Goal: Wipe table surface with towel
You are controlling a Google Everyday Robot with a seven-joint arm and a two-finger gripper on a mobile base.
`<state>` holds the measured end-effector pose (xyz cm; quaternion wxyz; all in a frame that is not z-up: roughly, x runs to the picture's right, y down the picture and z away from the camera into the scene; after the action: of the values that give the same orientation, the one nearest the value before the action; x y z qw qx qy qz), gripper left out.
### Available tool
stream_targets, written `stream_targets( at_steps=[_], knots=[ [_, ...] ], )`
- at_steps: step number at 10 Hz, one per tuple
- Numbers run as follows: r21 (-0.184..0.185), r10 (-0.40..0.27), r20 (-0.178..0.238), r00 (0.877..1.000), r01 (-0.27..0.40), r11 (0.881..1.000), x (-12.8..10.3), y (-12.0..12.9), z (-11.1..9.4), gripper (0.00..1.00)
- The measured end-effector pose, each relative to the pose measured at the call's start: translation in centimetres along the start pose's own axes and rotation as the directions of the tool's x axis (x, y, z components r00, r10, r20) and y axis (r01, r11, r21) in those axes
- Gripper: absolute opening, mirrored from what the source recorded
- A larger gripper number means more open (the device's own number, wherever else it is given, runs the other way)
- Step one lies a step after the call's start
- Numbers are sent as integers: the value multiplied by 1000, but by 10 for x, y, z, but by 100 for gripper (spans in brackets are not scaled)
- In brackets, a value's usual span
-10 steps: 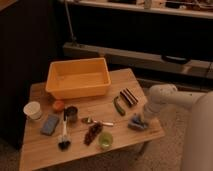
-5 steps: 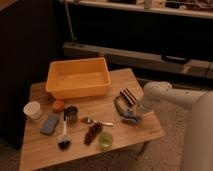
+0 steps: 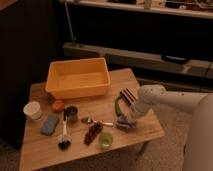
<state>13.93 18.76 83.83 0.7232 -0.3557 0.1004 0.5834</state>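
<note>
- Near the table's (image 3: 45,150) front edge, we see the green cup (image 3: 105,140) unmoved.
- Just behind it to the right, our gripper (image 3: 126,119) stays clenched on the towel (image 3: 122,125), now dragged left from the right edge toward the middle.
- Farther back, the orange bin (image 3: 77,89) sits unchanged.

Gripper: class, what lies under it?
The towel lies under the gripper, jaws shut, near the front edge of the table; the wood beneath it is hidden.
</note>
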Motion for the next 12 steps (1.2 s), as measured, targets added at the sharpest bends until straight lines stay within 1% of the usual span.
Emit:
stream_targets(
  at_steps=[1, 2, 3, 5, 6, 7, 8, 9, 10, 12],
  knots=[
    [2, -18, -11, 1000, 18, 1000, 6, 4, -2, 0],
    [18, -39, -32, 999, 39, 999, 17, 6, -5, 0],
    [35, -41, -53, 998, 43, 998, 30, 7, -7, 0],
    [65, 7, -77, 997, -2, 998, 49, -15, -7, 0],
    [86, 66, -86, 994, -59, 995, 59, -38, -3, 0],
    [97, 104, -87, 991, -95, 991, 62, -51, -2, 0],
    [108, 141, -84, 986, -132, 985, 62, -64, 0, 0],
    [114, 184, -72, 980, -175, 978, 59, -75, -3, 0],
    [135, 225, -38, 974, -218, 967, 53, -95, -12, 0],
    [141, 265, 21, 964, -266, 954, 36, -111, -30, 0]
  ],
)
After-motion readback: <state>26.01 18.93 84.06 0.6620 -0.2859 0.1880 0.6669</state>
